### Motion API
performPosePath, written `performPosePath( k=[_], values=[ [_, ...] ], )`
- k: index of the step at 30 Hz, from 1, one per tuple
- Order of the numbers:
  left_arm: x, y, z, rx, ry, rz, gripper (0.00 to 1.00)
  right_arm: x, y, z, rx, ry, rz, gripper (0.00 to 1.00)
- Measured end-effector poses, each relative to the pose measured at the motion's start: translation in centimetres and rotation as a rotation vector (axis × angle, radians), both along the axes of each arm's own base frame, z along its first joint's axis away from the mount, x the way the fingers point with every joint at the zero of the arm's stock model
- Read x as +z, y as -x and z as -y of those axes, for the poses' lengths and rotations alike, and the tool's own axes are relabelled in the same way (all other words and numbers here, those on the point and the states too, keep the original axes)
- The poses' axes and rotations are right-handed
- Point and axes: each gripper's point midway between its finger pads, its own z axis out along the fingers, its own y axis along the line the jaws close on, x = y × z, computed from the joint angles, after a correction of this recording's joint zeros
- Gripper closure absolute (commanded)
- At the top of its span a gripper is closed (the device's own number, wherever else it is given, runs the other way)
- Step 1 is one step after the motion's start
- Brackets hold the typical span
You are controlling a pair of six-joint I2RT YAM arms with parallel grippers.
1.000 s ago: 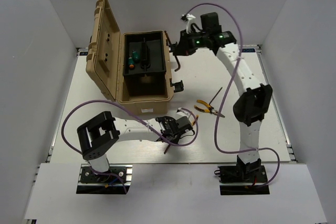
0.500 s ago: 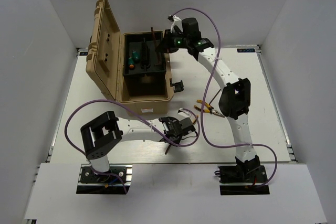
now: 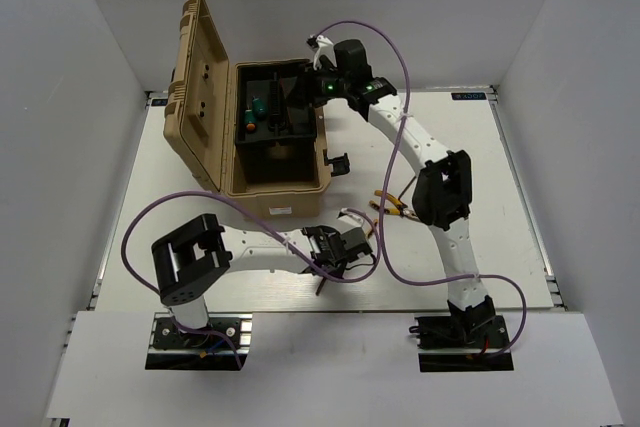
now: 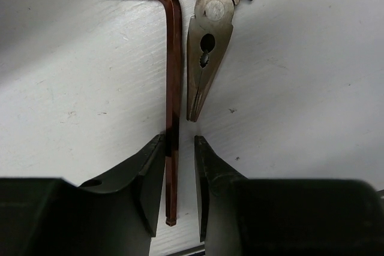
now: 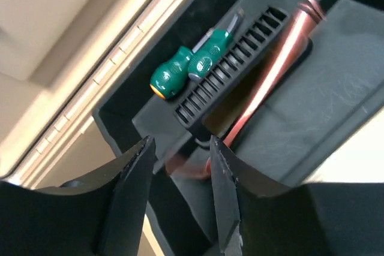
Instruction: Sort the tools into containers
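Note:
The tan toolbox stands open, its lid up on the left. Two green-handled screwdrivers lie in its black tray, also seen from above. My right gripper hovers over the tray with its jaws apart. A blurred hex key lies loose along the tray below them. My left gripper is low on the table, open, straddling the long arm of a second hex key. Pliers lie right beside that key.
A second pair of pliers lies on the white table, partly behind the right arm. The black side latch juts from the toolbox's right side. Purple cables loop off both arms. White walls stand on the left, back and right.
The right arm swung left from beside the toolbox to over the tray, carrying a hex key. Its jaws are now apart and the key is blurred below them. The left arm barely moved.

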Motion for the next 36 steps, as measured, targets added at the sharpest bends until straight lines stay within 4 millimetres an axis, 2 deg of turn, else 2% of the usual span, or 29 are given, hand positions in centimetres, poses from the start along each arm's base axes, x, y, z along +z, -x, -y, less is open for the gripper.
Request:
performPosePath(
  k=[5, 7, 9, 12, 14, 17, 18, 19, 20, 21, 22, 23, 25, 27, 29, 30, 33, 36],
  values=[
    [0.0, 0.1, -0.1, 0.008, 0.022, 0.004, 0.63, -0.7, 0.8, 2.2, -0.005, 0.06, -0.021, 0.5],
    [-0.1, 0.1, 0.0, 0.009, 0.028, 0.006, 0.64, 0.1, 1.1, 3.9, -0.027, 0.092, -0.008, 0.53],
    [-0.1, 0.1, -0.1, 0.008, 0.034, 0.012, 0.65, 2.0, 1.6, 6.6, -0.08, 0.138, 0.035, 0.56],
    [-0.1, 0.2, -0.1, 0.007, 0.038, 0.023, 0.69, 5.7, 2.3, 11.7, -0.206, 0.197, 0.124, 0.61],
    [-0.1, 0.2, -0.1, 0.006, 0.043, 0.029, 0.73, 8.2, 3.0, 16.7, -0.322, 0.229, 0.183, 0.63],
    [-0.1, 0.2, -0.1, 0.008, 0.047, 0.036, 0.84, 9.2, 3.8, 24.0, -0.482, 0.267, 0.204, 0.63],
    [-0.1, 0.3, -0.1, 0.005, 0.048, 0.039, 0.87, 8.3, 4.3, 26.9, -0.54, 0.287, 0.183, 0.63],
    [-0.1, 0.3, -0.1, 0.004, 0.046, 0.044, 0.97, 7.0, 5.0, 29.3, -0.585, 0.305, 0.153, 0.63],
    [-0.1, 0.3, -0.1, 0.004, 0.044, 0.05, 1.0, 5.9, 5.5, 30.8, -0.618, 0.325, 0.124, 0.63],
    [-0.1, 0.2, -0.2, 0.004, 0.04, 0.055, 1.0, 3.0, 6.8, 34.1, -0.679, 0.356, 0.059, 0.6],
    [-0.1, 0.3, -0.2, 0.003, 0.037, 0.058, 1.0, 0.9, 7.8, 35.4, -0.7, 0.379, 0.009, 0.58],
    [0.0, 0.3, -0.3, 0.004, 0.034, 0.061, 1.0, -1.4, 9.2, 36.1, -0.704, 0.398, -0.044, 0.56],
    [0.1, 0.3, -0.8, 0.003, 0.015, 0.069, 1.0, -5.5, 11.9, 36.7, -0.69, 0.431, -0.154, 0.41],
    [0.3, 0.7, -2.1, -0.005, -0.037, 0.062, 1.0, -8.0, 14.0, 36.9, -0.681, 0.441, -0.23, 0.27],
    [0.7, 1.0, -3.8, -0.016, -0.1, 0.058, 1.0, -9.5, 15.5, 37.1, -0.674, 0.436, -0.283, 0.25],
    [1.3, 1.1, -4.4, -0.026, -0.124, 0.059, 1.0, -9.9, 16.0, 37.3, -0.679, 0.427, -0.3, 0.28],
    [4.8, 0.8, -4.1, -0.065, -0.087, 0.089, 1.0, -11.1, 16.6, 37.8, -0.691, 0.407, -0.347, 0.33],
    [10.7, 0.2, -1.7, -0.122, 0.066, 0.152, 1.0, -12.2, 17.1, 38.1, -0.688, 0.393, -0.398, 0.35]
  ],
)
